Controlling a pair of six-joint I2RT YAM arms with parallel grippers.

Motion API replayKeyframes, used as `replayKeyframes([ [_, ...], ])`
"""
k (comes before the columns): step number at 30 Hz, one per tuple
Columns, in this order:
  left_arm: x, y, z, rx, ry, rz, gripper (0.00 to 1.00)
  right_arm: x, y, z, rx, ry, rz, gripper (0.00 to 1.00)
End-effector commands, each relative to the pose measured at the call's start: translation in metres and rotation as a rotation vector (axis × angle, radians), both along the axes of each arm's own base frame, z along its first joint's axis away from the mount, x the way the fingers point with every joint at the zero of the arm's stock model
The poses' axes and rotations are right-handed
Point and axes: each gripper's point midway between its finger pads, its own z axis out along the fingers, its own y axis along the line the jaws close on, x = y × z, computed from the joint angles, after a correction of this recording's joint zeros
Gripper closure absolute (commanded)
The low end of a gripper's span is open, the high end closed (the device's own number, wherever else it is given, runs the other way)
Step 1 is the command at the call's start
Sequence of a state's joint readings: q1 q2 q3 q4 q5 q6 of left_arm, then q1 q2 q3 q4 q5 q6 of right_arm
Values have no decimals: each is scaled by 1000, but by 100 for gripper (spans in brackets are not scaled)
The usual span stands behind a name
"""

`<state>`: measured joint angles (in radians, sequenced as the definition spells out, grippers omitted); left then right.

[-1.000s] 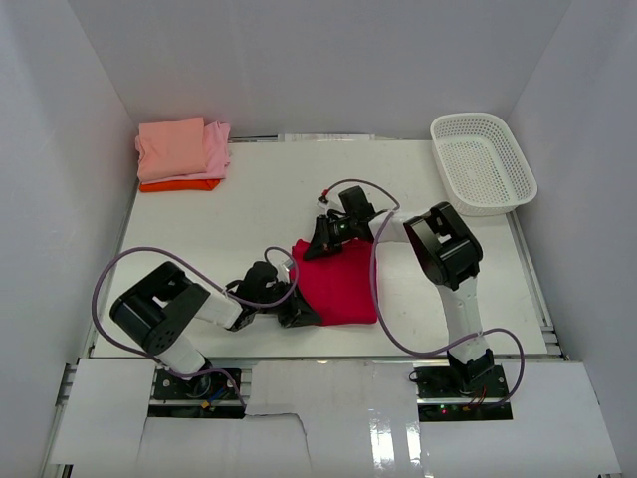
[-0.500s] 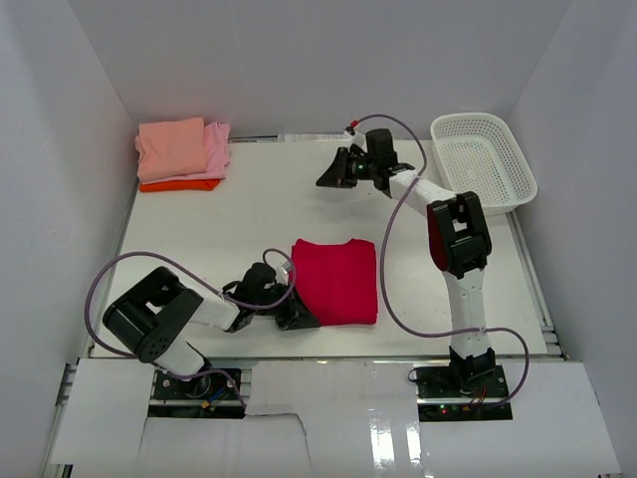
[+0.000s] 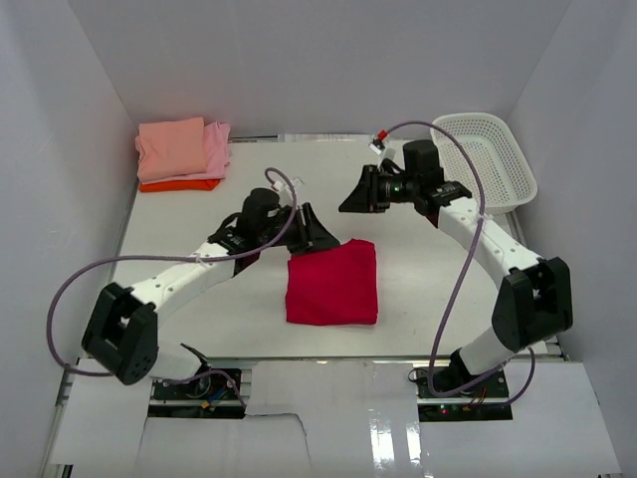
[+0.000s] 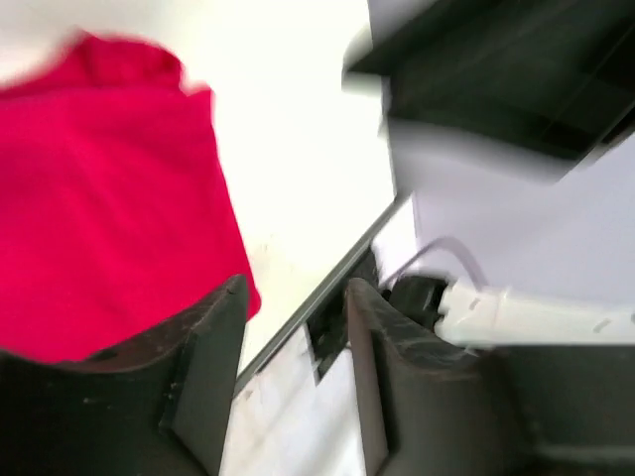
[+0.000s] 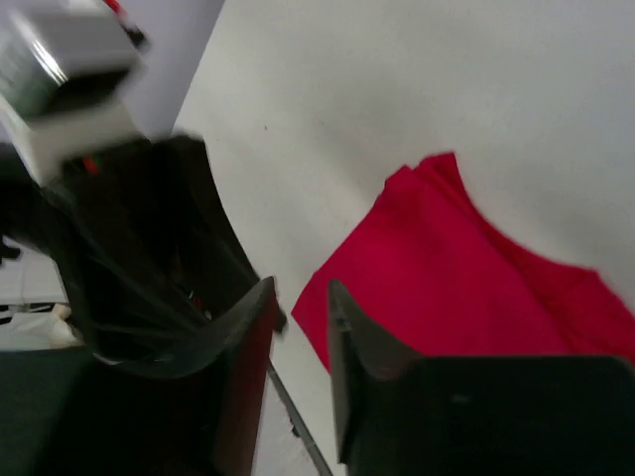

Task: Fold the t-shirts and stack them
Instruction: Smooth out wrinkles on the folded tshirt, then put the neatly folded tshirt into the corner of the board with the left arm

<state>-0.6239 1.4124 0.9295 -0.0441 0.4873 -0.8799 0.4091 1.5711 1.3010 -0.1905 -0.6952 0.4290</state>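
Red shirt (image 3: 331, 282) lies folded in a rectangle on the bench (image 3: 229, 214), front of centre. Shirt stack (image 3: 184, 151), salmon over pink over orange, sits in the far left corner, and the basket (image 3: 483, 164) is at far right. Left hand (image 3: 317, 231) is just by the red shirt's far left corner, fingers apart and empty; right hand (image 3: 355, 196) hangs beyond the shirt's far edge, fingers slightly apart, holding nothing.
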Motion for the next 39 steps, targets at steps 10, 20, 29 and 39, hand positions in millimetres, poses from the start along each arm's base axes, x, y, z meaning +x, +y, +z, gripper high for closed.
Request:
replayKeyframes([
  [10,-16,149,-89,129,213,288,2,-110,-62,-47,-137,212,36,27],
  [20,-15,174,-154,359,258,295,3,-130,-71,-33,-132,226,31,25],
  [29,-14,176,-176,436,285,301,4,-135,-76,-30,-136,236,14,25],
  [39,-9,142,-189,498,282,245,4,-146,-81,-36,-133,255,3,25],
])
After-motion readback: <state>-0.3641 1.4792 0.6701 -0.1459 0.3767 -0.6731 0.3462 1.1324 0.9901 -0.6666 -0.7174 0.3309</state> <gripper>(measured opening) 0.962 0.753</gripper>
